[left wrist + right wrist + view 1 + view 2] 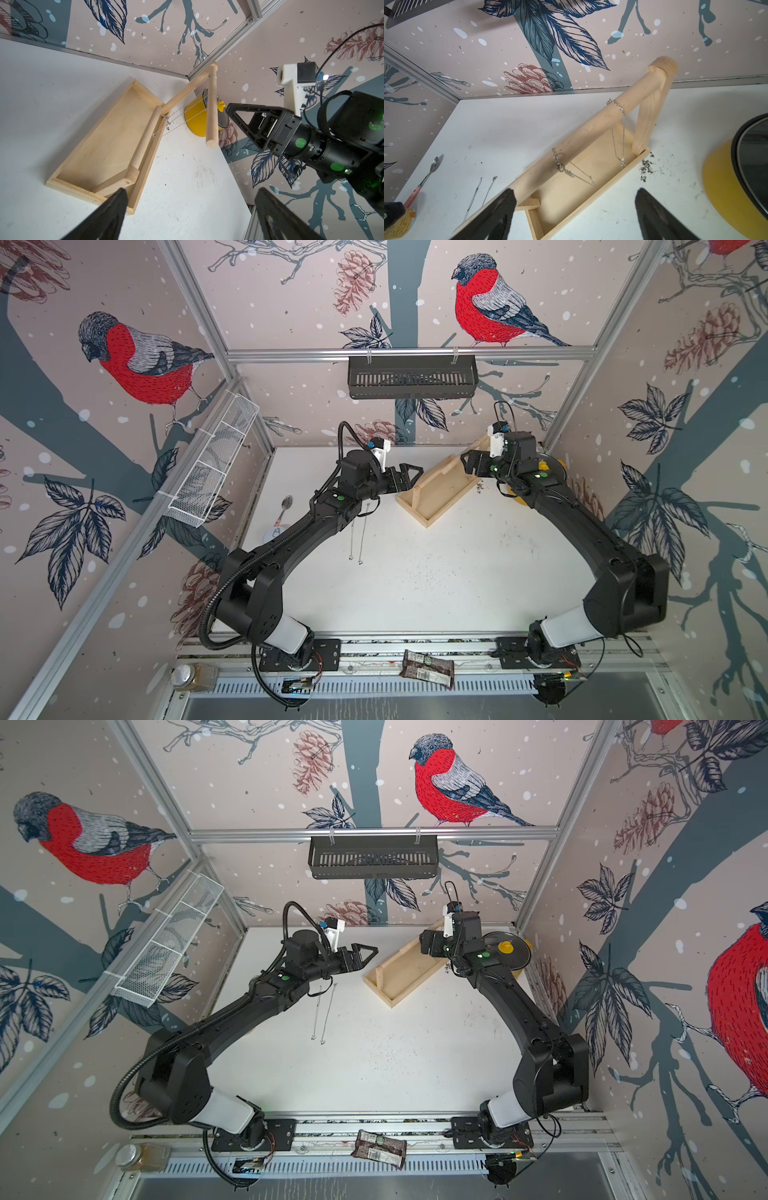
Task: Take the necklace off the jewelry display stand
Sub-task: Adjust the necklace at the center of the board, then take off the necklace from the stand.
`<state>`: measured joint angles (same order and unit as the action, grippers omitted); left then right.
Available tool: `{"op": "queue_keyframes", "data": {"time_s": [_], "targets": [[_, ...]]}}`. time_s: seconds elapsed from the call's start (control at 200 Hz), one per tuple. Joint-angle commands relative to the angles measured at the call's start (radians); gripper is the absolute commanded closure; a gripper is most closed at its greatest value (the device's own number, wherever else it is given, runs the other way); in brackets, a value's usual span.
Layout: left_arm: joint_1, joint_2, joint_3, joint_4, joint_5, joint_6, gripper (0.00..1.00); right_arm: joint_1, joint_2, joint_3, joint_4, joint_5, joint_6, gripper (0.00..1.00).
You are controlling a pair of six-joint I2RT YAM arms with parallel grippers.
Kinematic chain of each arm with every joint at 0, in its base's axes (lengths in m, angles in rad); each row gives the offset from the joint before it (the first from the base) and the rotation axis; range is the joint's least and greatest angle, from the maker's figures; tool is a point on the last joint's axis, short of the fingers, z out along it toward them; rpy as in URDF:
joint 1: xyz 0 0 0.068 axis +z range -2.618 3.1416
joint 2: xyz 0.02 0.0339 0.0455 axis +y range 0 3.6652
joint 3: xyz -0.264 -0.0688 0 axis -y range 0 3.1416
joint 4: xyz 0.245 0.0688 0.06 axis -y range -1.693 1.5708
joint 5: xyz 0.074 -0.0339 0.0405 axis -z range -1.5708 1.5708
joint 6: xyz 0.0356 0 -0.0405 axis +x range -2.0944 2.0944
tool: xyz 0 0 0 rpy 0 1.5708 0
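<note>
The jewelry display stand [441,497] [405,977] [108,145], pale wood, stands slantwise at the back of the table. In the right wrist view two thin silver necklaces hang from its crossbar [591,128]: one necklace [618,107] near the far post, another [558,161] nearer me. A third chain [362,537] [328,1011] [490,190] lies flat on the table under my left arm. My left gripper [415,475] [372,952] [191,197] is open and empty at the stand's near-left end. At the stand's far end my right gripper [467,464] [424,942] [575,197] is open above the tray, empty.
A yellow pot [513,952] [195,118] with a dark lid sits behind the right wrist in the back right corner. A spoon [286,506] lies at the left. Dark crumbs [645,168] dot the table beside the tray. A black basket [411,377] hangs on the back rail.
</note>
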<state>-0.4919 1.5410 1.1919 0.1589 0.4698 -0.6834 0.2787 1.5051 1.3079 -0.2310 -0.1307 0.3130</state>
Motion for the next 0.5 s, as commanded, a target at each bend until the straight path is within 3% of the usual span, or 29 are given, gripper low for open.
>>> {"op": "queue_keyframes", "data": {"time_s": [0.0,0.32,0.495], "targets": [[0.0,0.034,0.062,-0.023,0.006,-0.027,0.03,0.001,0.006,-0.016,0.06,-0.007,-0.002,0.11],[-0.022,0.145,0.147,0.028,0.081,-0.058,0.03,-0.001,-0.023,-0.068,0.066,0.022,-0.022,0.24],[-0.029,0.186,0.186,-0.002,0.093,-0.062,0.03,-0.001,-0.007,-0.067,0.069,0.046,-0.037,0.4]]}}
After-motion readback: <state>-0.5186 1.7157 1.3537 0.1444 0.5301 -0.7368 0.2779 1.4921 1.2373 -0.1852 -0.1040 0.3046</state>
